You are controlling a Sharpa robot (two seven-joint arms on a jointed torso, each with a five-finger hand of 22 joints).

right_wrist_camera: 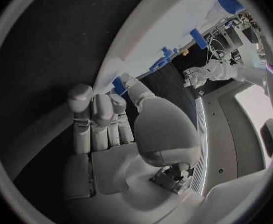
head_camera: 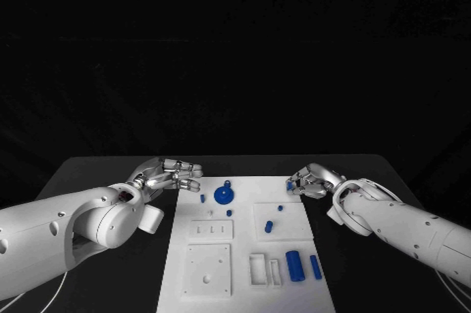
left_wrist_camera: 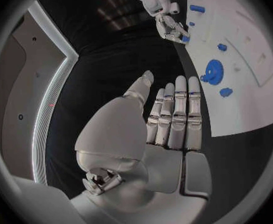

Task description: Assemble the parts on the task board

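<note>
1. Lying in the middle of the black table [head_camera: 108,170], the flat white task board [head_camera: 246,258] is carrying the small blue plastic parts across its surface.
2. Resting near the board's far edge, the round blue gear-shaped part [head_camera: 224,192] is sitting between the two hands, with two short blue pegs [head_camera: 229,213] just on its near side.
3. Lying further toward the robot, a thick blue cylinder [head_camera: 295,265] and a thinner blue rod [head_camera: 315,267] are sitting side by side beside a white rectangular frame [head_camera: 258,269].
4. Hovering at the board's far left corner, the left silver hand [head_camera: 173,175] is holding nothing; in the left wrist view its fingers [left_wrist_camera: 176,115] are stretching out straight, close together, the thumb apart.
5. Reaching to the board's far right edge, the right silver hand [head_camera: 310,182] is pinching a small blue piece [right_wrist_camera: 119,85] between thumb and fingers, right at the board's rim.
</note>
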